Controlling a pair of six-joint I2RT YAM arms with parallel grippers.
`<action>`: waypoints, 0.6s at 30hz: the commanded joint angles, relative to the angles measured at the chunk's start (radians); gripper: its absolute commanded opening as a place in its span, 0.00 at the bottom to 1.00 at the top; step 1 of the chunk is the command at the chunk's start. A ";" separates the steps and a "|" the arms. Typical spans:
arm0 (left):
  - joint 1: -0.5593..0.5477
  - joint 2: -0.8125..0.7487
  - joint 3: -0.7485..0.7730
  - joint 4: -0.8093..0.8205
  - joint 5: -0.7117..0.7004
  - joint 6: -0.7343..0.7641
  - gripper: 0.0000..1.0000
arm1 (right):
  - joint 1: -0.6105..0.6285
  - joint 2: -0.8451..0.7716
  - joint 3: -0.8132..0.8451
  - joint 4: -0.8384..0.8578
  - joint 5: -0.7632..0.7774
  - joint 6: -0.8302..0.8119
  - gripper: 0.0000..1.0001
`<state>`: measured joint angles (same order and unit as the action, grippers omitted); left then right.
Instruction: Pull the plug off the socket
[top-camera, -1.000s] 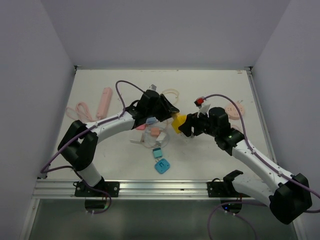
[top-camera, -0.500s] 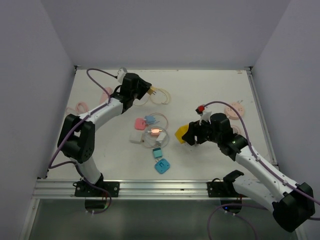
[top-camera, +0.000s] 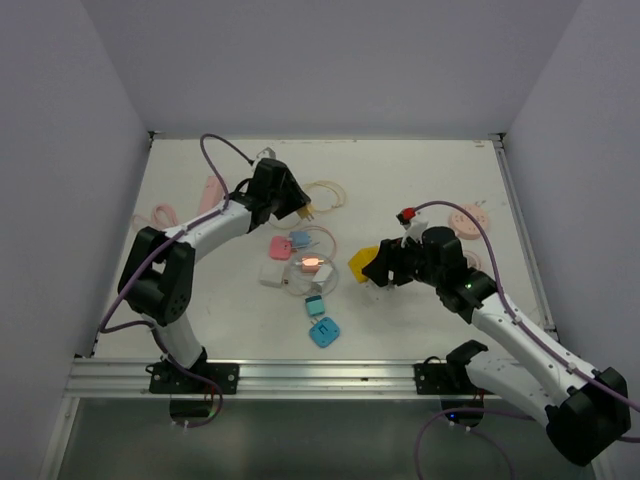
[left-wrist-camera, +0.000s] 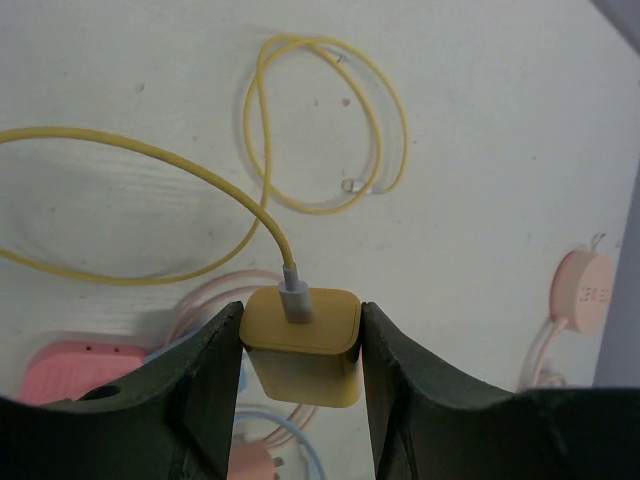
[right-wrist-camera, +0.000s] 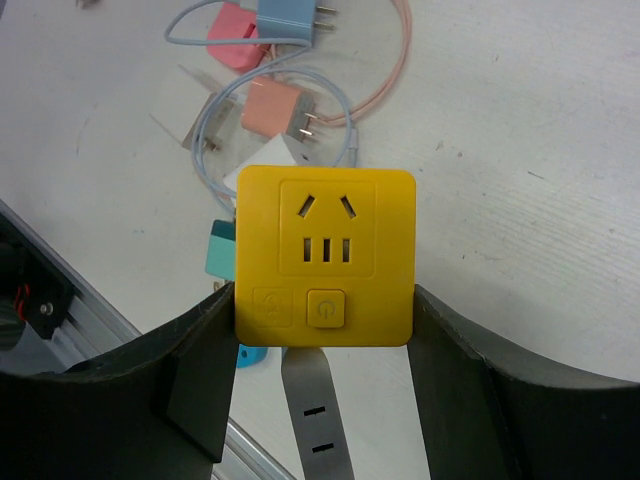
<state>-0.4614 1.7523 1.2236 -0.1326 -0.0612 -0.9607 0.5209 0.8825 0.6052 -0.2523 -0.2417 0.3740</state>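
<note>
Plug (left-wrist-camera: 300, 345) and socket (right-wrist-camera: 325, 255) are well apart, one in each arm. Over the middle of the table, the right gripper (right-wrist-camera: 325, 325) clamps the yellow socket by its sides, apparently to brace it against the pull; its slots are empty. Farther back, the left gripper (left-wrist-camera: 300, 335) is closed partway on the plug, which sits centred between the fingers. Its yellow cable (left-wrist-camera: 265, 140) trails over the table (left-wrist-camera: 480, 250).

yellow plug (left-wrist-camera: 302, 350), yellow socket (right-wrist-camera: 325, 240), seemingly pink disc (left-wrist-camera: 584, 290).
</note>
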 joint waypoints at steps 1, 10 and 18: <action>-0.016 -0.043 -0.061 -0.073 0.023 0.143 0.21 | 0.002 0.019 0.016 0.113 0.042 0.065 0.00; -0.029 -0.119 -0.153 -0.085 0.009 0.240 0.47 | 0.001 0.127 0.031 0.197 0.122 0.195 0.00; -0.034 -0.207 -0.177 -0.050 0.017 0.287 0.73 | 0.001 0.180 0.067 0.228 0.199 0.258 0.00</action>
<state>-0.4923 1.6085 1.0462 -0.2234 -0.0475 -0.7300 0.5213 1.0531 0.6071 -0.1196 -0.1036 0.5816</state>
